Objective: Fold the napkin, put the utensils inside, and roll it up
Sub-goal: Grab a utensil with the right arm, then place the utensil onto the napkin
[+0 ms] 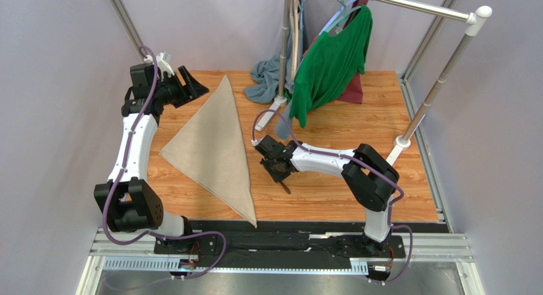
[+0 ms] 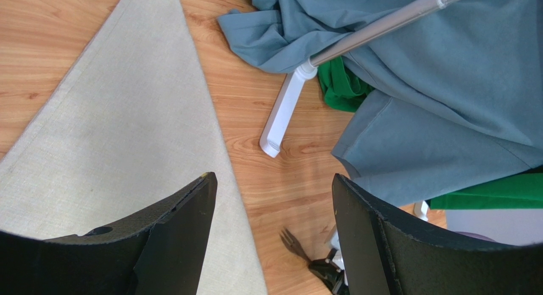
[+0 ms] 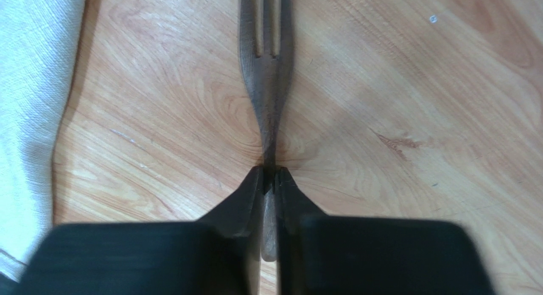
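Gripping fork (image 3: 266, 85) | right gripper (image 3: 270, 180) clamps its thin neck, just right of napkin (image 1: 213, 142) | left gripper (image 2: 273, 180) gapes wide, empty, above napkin's far tip | next, I judge: lay fork flat on napkin near one edge, keep it level, release gently

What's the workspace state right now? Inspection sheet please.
Surface: wooden table, grain bare between items.
Job's things: napkin folded into a triangle, lying flat; fork beside it, off the cloth.
Clutter: grey-blue cloth heaped by the far rack; green shirt hanging on it.
Grippers: left gripper open, empty, near the napkin's far tip; right gripper shut on the fork's handle.
Cables: purple cables along both arms.
Surroundings: grey walls.
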`<move>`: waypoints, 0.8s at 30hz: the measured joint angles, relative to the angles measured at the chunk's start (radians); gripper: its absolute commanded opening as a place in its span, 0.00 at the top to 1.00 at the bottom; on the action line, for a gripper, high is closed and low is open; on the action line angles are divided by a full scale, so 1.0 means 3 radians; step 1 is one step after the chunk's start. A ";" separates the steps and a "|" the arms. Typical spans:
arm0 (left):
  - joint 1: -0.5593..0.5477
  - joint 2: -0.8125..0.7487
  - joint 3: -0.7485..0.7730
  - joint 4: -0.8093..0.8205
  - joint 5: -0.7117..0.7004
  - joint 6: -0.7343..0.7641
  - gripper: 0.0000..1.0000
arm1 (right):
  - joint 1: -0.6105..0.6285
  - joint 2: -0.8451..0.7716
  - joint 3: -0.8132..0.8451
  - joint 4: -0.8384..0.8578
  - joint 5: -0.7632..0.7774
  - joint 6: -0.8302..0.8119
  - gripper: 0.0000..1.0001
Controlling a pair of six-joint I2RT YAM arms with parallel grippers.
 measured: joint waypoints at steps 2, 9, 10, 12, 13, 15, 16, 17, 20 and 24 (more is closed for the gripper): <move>0.0000 0.0000 -0.0006 0.0008 0.0008 -0.0001 0.24 | 0.0000 -0.0003 0.0001 -0.0003 -0.0017 0.0000 1.00; 0.0006 -0.0010 -0.0010 0.0014 0.0029 0.0003 0.24 | 0.0000 0.0045 0.0479 -0.0435 0.0000 0.0107 1.00; 0.0015 -0.0014 -0.0010 0.0013 0.0029 0.0004 0.24 | 0.0000 0.0055 0.0637 -0.0498 0.0000 0.0151 1.00; 0.0046 -0.0032 -0.0010 0.0010 0.0027 0.0005 0.24 | 0.0000 0.0081 0.0942 -0.0573 0.0000 0.0251 1.00; 0.0064 -0.0045 -0.0010 0.0010 0.0020 0.0005 0.24 | 0.0000 0.0109 0.1136 -0.0595 0.0003 0.0328 1.00; 0.0111 -0.0080 -0.0017 0.0011 0.0006 0.0005 0.24 | 0.0000 0.0212 0.1522 -0.0660 0.0017 0.0468 1.00; 0.0140 -0.0108 -0.0023 0.0013 0.0003 0.0005 0.24 | 0.0000 0.0295 0.1737 -0.0675 0.0028 0.0557 1.00; 0.0167 -0.0131 -0.0031 0.0013 0.0003 0.0005 0.24 | 0.0000 0.0388 0.1938 -0.0701 0.0037 0.0646 1.00; 0.0248 -0.0201 -0.0074 0.0018 0.0006 0.0003 0.24 | 0.0005 0.0711 0.2476 -0.0741 0.0086 0.0886 1.00; 0.0380 -0.0242 -0.0158 0.0066 0.0060 -0.0027 0.25 | 0.0020 0.1148 0.2904 -0.0823 0.0167 0.1099 1.00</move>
